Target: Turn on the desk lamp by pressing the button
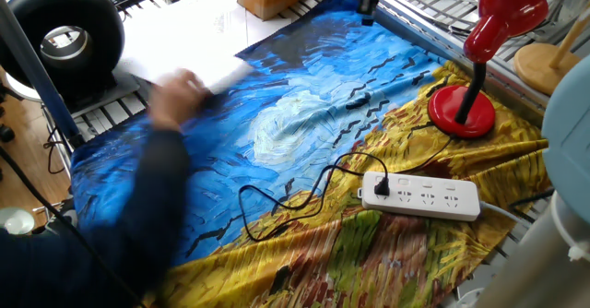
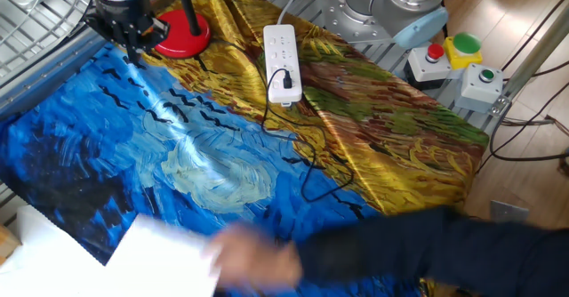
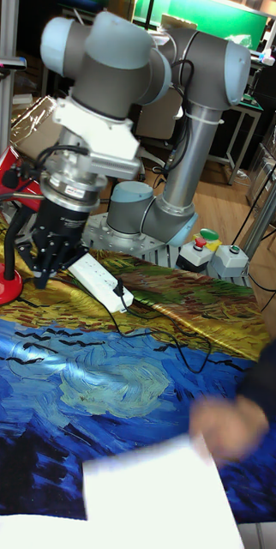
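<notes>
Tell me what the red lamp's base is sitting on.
The desk lamp stands with its round base on the yellow part of the painted cloth. The table beneath the cloth is covered there.

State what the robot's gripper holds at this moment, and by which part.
Nothing is held: the gripper hangs above the cloth, beside the desk lamp, fingertips bare.

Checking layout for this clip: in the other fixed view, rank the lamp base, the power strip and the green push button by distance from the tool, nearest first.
1. Lamp base: right beside the tool.
2. Power strip: mid-table, on the yellow cloth.
3. Green push button: off the cloth, far right.
</notes>
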Controlling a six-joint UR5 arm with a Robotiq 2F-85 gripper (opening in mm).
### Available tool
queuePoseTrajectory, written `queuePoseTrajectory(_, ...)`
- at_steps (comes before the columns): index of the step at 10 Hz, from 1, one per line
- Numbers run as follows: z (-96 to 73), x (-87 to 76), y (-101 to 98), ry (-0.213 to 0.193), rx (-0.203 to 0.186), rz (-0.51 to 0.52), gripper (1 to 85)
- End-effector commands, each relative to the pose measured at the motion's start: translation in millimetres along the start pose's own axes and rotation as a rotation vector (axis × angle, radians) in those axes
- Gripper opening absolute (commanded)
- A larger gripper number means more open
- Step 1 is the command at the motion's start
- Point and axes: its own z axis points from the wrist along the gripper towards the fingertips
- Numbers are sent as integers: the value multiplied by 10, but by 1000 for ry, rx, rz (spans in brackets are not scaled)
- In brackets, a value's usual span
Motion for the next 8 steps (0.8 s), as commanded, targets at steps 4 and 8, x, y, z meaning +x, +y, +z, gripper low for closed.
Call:
queuePoseTrajectory(4, -89, 514, -379, 203, 106, -219, 13)
queuePoseTrajectory(8, -186, 624, -738, 272, 235, -277, 13)
